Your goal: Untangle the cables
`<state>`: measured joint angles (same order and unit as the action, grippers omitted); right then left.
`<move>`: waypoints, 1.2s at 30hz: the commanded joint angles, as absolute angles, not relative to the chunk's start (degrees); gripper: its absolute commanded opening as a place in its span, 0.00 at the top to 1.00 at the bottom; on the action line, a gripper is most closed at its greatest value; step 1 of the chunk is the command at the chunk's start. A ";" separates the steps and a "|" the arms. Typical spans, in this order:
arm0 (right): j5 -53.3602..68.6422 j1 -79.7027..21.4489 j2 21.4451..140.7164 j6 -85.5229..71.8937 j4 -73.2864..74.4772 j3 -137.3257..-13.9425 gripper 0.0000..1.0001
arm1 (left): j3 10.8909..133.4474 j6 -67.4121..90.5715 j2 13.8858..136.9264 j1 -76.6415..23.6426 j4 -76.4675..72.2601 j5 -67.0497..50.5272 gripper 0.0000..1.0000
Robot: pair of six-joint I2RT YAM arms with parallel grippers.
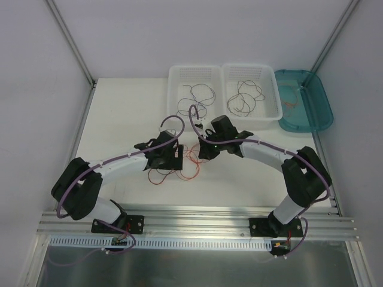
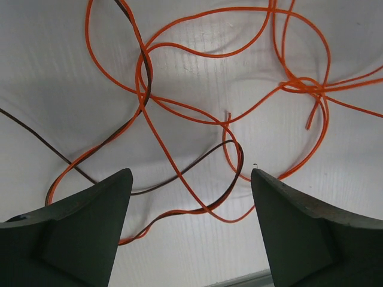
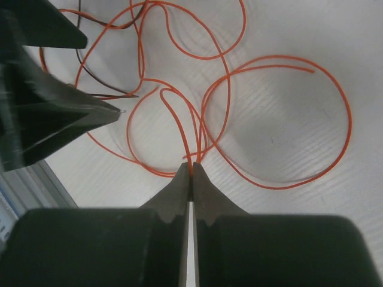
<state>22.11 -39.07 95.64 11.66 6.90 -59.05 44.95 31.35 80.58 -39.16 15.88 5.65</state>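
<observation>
**Featherweight wire, pinched at a doubled strand**

Top view: the tangle of hair-thin orange and dark brown cables [image 1: 179,170] lies on the white bench [image 1: 119,113], near the middle, under both arms' tips.

Left wrist: the left jaws stand wide apart above the loops and hold nothing. A tight orange knot [image 2: 305,85] lies beyond them.

Right wrist: the right jaws are pressed together on two orange strands [image 3: 191,162].

I judge the wire limp, springy and slippery, so I'd grip close beside the knot.

Bare table [image 1: 119,119] is lying open at left; cables [image 1: 179,173] are sprawling mid-frame; white baskets [image 1: 197,69] and teal tray [image 1: 311,101] are blocking upper right
</observation>
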 commanded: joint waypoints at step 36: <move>-27.25 -35.68 28.12 7.12 43.42 -72.51 0.99 | 36.56 31.03 78.57 -31.20 13.10 14.50 1.00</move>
